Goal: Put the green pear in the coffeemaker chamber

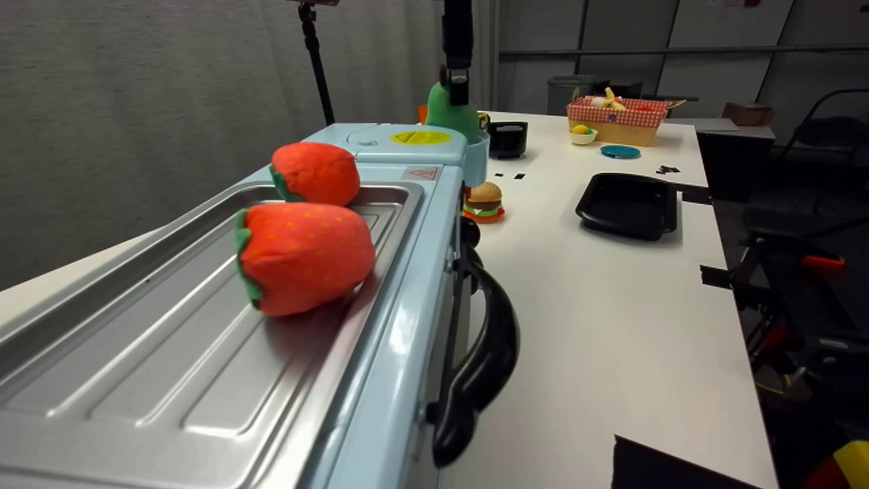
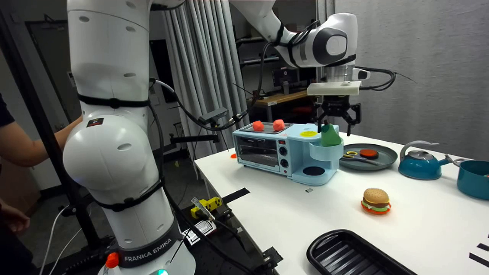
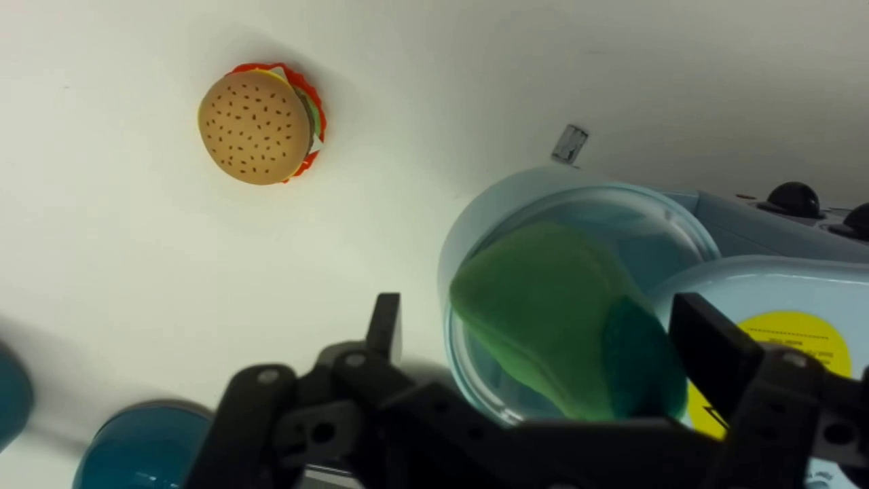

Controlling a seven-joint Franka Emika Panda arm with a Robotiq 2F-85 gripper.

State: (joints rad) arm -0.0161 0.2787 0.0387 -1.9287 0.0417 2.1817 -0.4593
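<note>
Inside the round, pale-blue plastic chamber (image 2: 326, 153) sits a green plush pear (image 2: 329, 136), black claw (image 2: 334, 132) spread, only retreat likely remaining.

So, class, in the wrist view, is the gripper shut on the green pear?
No, the gripper is open, with white table showing between one of its fingers and the green pear.

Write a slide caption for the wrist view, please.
Open gripper over the green pear in the coffeemaker chamber; toy hamburger on the table.
</note>
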